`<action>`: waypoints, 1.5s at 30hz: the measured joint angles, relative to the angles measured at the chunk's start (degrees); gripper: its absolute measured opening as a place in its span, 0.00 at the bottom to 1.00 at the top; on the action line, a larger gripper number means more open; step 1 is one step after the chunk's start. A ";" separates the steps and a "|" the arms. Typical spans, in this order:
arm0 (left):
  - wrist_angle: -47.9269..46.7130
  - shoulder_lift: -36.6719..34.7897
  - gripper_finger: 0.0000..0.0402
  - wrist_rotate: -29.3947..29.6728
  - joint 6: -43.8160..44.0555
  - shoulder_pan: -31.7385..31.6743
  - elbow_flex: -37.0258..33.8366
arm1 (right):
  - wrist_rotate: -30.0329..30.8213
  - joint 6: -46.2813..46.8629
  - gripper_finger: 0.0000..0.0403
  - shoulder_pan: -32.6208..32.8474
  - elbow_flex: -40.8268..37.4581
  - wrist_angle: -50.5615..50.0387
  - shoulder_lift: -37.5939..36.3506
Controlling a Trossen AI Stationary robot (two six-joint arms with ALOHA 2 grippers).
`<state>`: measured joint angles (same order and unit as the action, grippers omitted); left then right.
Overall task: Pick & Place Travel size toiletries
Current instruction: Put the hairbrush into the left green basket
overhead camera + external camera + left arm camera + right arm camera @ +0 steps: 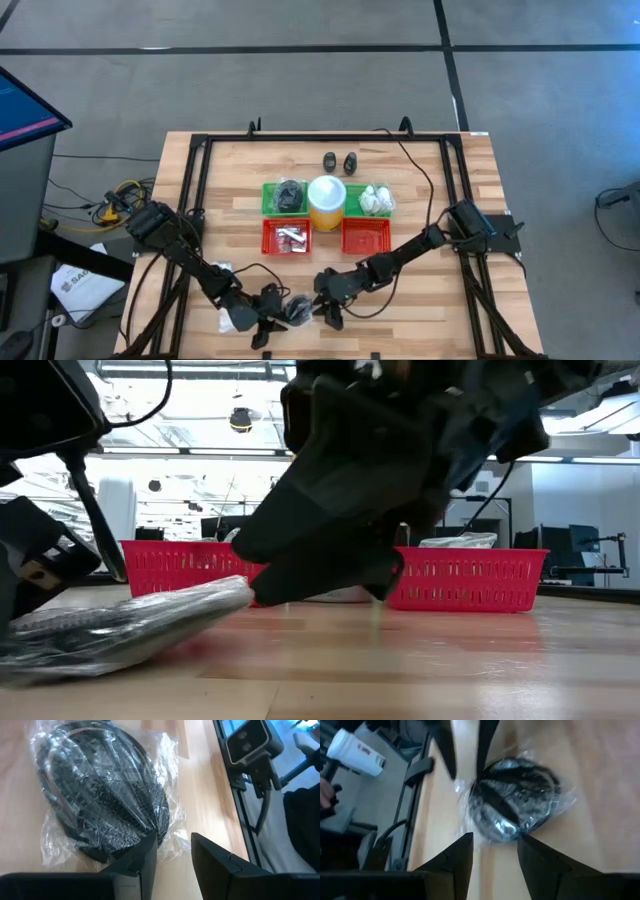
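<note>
Meanwhile, I had L (pixel 172 857) gripper closed on wrapped pad (pixel 102 795), R part-open beside it, apparently lining up a pick for trays (pixel 286 237).

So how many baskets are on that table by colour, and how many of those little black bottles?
Green baskets: 2, one with a dark item in it, one with white packets.
Red baskets: 2, one with small silvery things, one that looks bare.
Small black bottles: 2, beyond the baskets.
Total: 6.
</note>
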<state>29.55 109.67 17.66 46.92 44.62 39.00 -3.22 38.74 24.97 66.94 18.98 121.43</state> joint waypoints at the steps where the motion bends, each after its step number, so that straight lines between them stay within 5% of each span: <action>1: 0.01 0.00 0.29 0.08 -0.23 -0.08 0.00 | 0.00 0.19 0.36 -0.30 0.00 -0.06 0.00; 29: 0.86 0.04 0.29 3.50 -1.92 -1.94 0.00 | -0.61 1.86 0.34 -3.10 0.04 -2.18 -0.02; 33: 1.09 0.04 0.29 3.82 -1.97 -2.15 0.00 | -0.63 1.74 0.27 -3.59 0.04 -2.60 -0.02; 39: 1.33 0.04 0.29 3.95 -1.99 -2.19 0.00 | -1.80 -1.75 0.03 -3.71 0.04 -2.66 -0.07; 45: 0.13 -2.51 0.29 2.50 -2.61 -1.76 -0.38 | -2.75 -2.91 0.01 -3.67 0.11 -2.56 -0.07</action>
<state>29.68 107.16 20.16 44.30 42.86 38.63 -5.97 35.82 21.30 67.05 16.42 121.36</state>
